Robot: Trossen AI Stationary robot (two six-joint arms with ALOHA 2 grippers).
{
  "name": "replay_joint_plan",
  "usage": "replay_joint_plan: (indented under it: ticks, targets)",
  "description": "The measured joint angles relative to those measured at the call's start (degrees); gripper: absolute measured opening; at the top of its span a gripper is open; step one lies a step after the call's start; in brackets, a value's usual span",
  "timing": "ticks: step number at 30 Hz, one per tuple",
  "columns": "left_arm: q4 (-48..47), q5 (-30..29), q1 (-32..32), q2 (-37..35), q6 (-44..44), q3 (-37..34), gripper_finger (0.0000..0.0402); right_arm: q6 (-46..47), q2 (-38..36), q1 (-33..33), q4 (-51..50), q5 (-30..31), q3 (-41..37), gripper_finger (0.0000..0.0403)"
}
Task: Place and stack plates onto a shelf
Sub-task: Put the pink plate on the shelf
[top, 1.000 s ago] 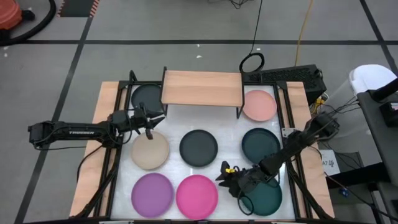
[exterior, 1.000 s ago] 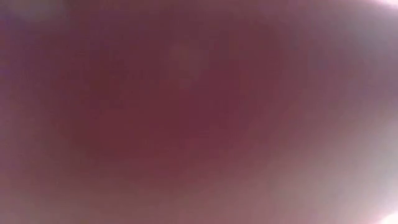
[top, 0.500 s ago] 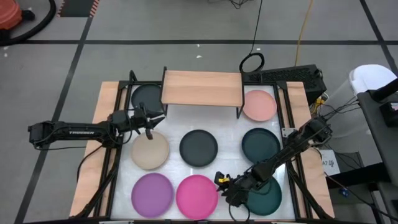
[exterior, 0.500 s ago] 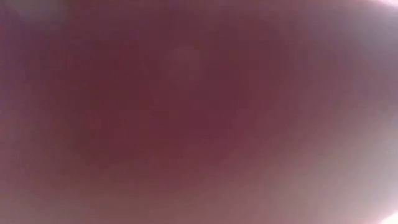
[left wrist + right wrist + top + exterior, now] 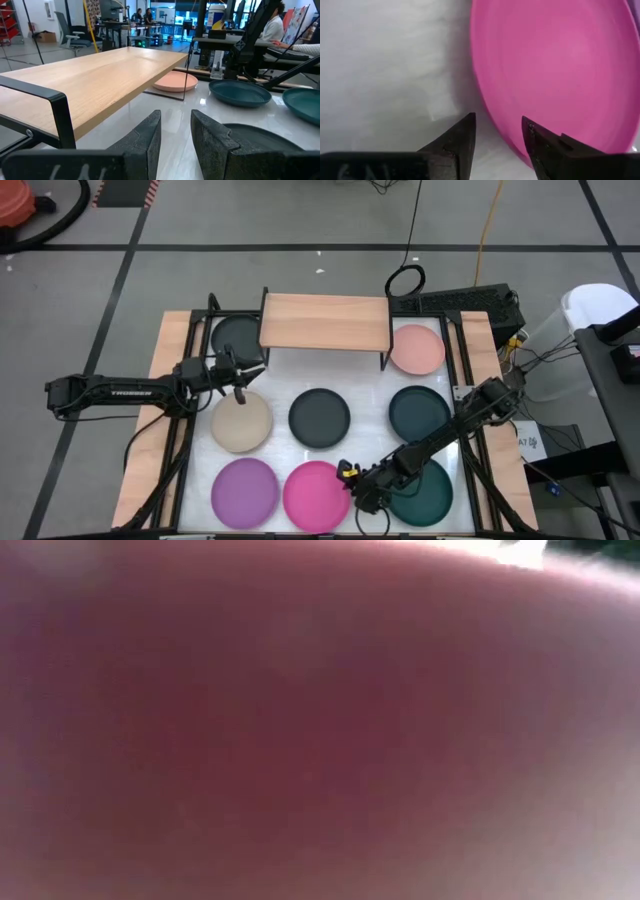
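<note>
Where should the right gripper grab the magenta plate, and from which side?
Take the magenta plate by its raised rim on the edge facing the dark teal plate. It lies flat on the table, so only the rim gives purchase. The right gripper is already open at that edge; one finger could go under, one over.

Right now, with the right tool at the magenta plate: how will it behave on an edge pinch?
The magenta plate looks rigid, so it likely won't flex. Its matte surface should grip reasonably. Lying flat with a low rim beside the right tool, it may slide on the glossy table before lifting.
</note>
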Motion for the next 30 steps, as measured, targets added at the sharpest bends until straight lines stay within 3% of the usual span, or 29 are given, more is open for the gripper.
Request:
replay_joint_plan:
  ticks: [3, 9, 15, 23, 30]
  targets:
    - [-0.01, -0.01, 0.01, 0.01, 0.0, 0.0, 0.011, -1.78, 0.38, -0.16, 0.27, -0.1, 0.0, 0.0108]
    - [-0.02, 0.01, 0.02, 0.02, 0.0, 0.0, 0.011, -3.74, -0.8, -0.52, 2.41, 1.12, -0.04, 0.0011]
    - [0.0, -0.01, 0.0, 0.0, 0.0, 0.0, 0.011, -4.03, -4.79, -0.48, 1.91, 4.94, -0.14, 0.0004]
    - [-0.02, 0.01, 0.02, 0.02, 0.0, 0.0, 0.011, -4.63, -15.8, -0.87, 2.33, 10.78, -0.13, 0.0002]
    - [0.0, 0.02, 0.02, 0.02, 0.0, 0.0, 0.011, -3.09, -26.48, -6.98, 0.91, 12.36, -0.11, 0.0001]
